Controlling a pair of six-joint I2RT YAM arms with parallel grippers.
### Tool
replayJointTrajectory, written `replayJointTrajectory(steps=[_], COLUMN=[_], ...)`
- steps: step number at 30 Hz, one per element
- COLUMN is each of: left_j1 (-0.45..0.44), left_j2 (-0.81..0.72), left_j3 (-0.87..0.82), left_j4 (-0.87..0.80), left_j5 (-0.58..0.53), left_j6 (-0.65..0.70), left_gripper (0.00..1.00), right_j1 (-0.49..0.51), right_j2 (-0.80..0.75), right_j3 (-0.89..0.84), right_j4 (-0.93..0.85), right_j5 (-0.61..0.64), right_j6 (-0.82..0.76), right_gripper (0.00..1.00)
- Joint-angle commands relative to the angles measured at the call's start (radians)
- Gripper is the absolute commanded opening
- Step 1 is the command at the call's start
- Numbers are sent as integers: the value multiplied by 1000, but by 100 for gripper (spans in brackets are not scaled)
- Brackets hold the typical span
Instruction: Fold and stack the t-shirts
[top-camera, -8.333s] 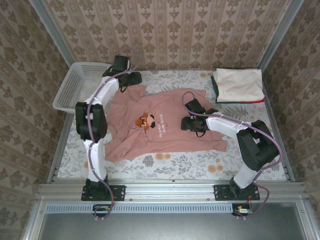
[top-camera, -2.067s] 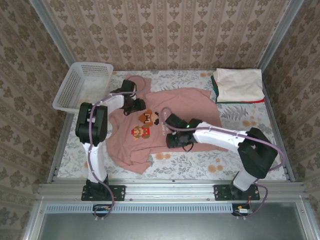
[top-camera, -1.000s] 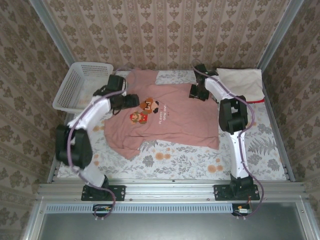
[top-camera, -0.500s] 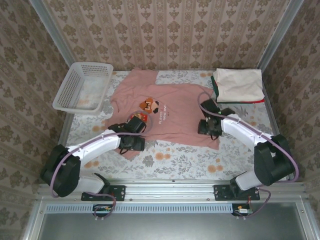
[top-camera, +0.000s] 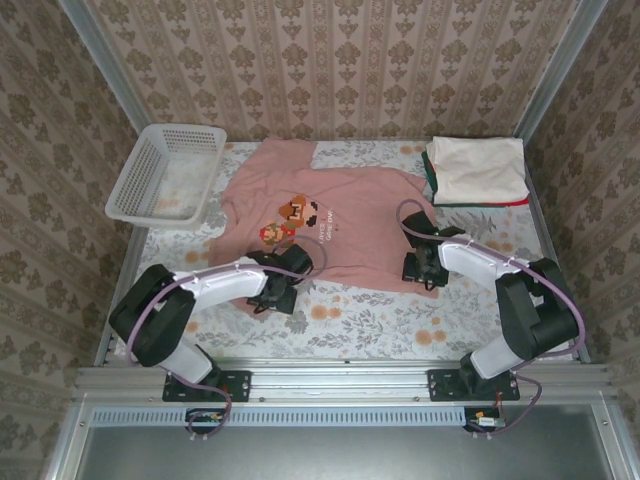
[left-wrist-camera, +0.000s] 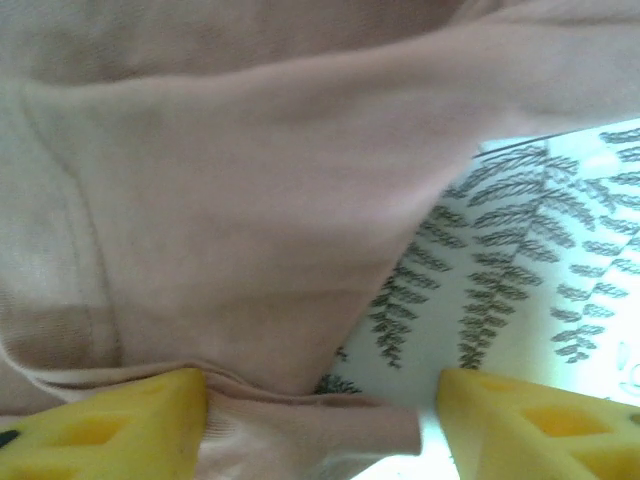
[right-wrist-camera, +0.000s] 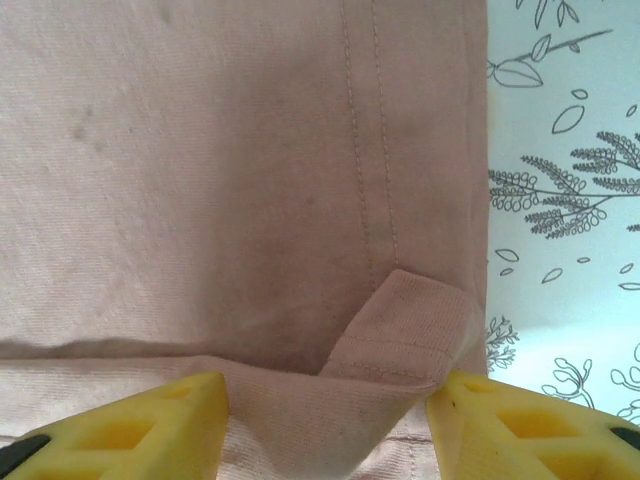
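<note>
Wrist views show left gripper (left-wrist-camera: 320, 425) and right gripper (right-wrist-camera: 330, 420) unclenched, straddling pink tee (top-camera: 350, 225) hem corners, apparently to pinch for folding.

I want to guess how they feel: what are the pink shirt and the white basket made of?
Pink shirt: probably soft, matte cotton knit; fine ribbing, a stitched hem and wrinkles show. White basket: likely hard plastic, smooth; its moulded lattice keeps a stiff shape.
</note>
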Motion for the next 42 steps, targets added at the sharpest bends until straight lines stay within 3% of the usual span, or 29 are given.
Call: replayJointTrajectory(steps=[1,3,7,10,21,26,28,34,42], left_j1=[-15,-19,-21,-22,9,81,102,129,201], left_j2=[35,3,-120,-249,-760,-974,-1013,-978,-1034], left_j3=[19,20,15,-4,-89,-80,-80,-80,-43], left_j4=[-53,-70,-118,-174,-333,-396,-395,-384,-407], left_j5=[-62,-78,-100,-124,-112,-148,-145,-124,-83], left_j6=[-9,-22,-42,-71,-196,-207,-197,-199,-162], left_gripper=[48,32,17,0,0,0,0,0,0], right_j1=[-7,-10,-16,-21,-52,-57,-56,-63,-204], right_j2=[11,8,6,-1,-23,38,43,-9,-131], right_j3=[28,27,26,15,7,9,1,-5,212], right_j4=[11,11,2,-2,11,47,65,29,-194], right_j5=[31,33,44,52,64,22,-7,-17,48], right_j6=[17,16,11,14,38,43,47,31,-123], right_gripper=[57,57,57,57,58,54,46,2,0])
